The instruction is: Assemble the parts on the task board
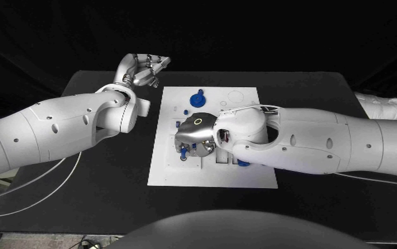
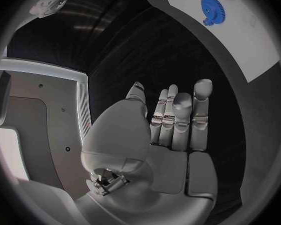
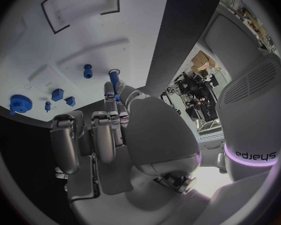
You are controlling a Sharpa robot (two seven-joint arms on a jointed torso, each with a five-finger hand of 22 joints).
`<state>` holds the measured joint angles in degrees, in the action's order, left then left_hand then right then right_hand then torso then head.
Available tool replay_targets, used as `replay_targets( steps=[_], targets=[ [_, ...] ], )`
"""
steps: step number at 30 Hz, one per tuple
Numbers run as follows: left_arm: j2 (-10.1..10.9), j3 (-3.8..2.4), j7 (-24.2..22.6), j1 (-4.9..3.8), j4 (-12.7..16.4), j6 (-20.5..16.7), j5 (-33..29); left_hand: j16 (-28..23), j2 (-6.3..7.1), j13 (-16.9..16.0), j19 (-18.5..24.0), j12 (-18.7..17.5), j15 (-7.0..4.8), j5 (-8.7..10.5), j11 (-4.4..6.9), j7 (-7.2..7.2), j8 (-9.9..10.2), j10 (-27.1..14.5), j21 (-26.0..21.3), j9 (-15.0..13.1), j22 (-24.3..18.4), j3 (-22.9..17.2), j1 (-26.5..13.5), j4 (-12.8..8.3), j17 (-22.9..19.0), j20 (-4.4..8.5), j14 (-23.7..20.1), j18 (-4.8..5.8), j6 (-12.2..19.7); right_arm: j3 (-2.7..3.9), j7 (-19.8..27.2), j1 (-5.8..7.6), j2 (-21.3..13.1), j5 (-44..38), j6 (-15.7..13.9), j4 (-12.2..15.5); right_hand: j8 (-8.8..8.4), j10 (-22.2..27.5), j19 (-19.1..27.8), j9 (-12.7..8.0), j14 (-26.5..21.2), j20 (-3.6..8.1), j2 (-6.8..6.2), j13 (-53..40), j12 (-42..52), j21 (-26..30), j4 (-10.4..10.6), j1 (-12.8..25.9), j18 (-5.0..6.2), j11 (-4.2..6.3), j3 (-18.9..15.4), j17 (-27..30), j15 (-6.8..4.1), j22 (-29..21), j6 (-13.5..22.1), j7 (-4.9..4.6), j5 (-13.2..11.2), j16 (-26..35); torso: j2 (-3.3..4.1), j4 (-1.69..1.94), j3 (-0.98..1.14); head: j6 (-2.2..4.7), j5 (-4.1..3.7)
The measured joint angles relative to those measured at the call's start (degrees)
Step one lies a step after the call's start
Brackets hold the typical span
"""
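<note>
Idleness marks the left hand (image 1: pixel 144 69), which hovers with fingers half curled and nothing in them over the bare tabletop (image 1: pixel 99 168), off the far left corner of the task board (image 1: pixel 170 174). At mid-board the right hand (image 1: pixel 195 137) pinches a blue peg (image 3: pixel 114 78) at its fingertips, the blue gear (image 1: pixel 197 100) lying just beyond it. With so slight a hold, the peg could tilt or slip if it meets its hole off-centre, and jam.

Lab: black-draped robot table (image 1: pixel 99 163)
</note>
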<state>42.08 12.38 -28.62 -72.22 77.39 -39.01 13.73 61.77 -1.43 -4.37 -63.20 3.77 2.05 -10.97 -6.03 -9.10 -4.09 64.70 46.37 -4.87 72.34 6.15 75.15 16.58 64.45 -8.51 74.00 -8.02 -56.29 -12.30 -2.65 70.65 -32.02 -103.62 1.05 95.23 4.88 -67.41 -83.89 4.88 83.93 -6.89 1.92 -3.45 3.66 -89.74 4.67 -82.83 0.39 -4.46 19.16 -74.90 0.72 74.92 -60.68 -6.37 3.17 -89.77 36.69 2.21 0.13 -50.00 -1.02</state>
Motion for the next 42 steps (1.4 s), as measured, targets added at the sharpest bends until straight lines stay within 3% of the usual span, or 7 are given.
replay_targets(
  steps=[42],
  targets=[
    [0.47,-0.01,-0.01,0.01,0.03,-0.01,0.34,0.00,-0.38,-0.03,0.00,0.00,0.00,-0.29,0.00,0.00,-0.23,0.00,0.00,0.01,0.00,0.16,0.38,0.16,-0.05,0.00,0.00,0.00,0.00,0.19,0.75,-0.52,1.52,0.22,0.21,-1.41,-0.45,0.62,0.00,-0.10,0.00,0.00,-0.09,-0.03,0.01,0.00,0.16,-0.06,0.00,0.20,0.15,-0.03,0.00,-0.02,0.18,-0.32,-0.22,0.00,-0.05,-0.03,-0.04,0.00,-0.21]
  ],
)
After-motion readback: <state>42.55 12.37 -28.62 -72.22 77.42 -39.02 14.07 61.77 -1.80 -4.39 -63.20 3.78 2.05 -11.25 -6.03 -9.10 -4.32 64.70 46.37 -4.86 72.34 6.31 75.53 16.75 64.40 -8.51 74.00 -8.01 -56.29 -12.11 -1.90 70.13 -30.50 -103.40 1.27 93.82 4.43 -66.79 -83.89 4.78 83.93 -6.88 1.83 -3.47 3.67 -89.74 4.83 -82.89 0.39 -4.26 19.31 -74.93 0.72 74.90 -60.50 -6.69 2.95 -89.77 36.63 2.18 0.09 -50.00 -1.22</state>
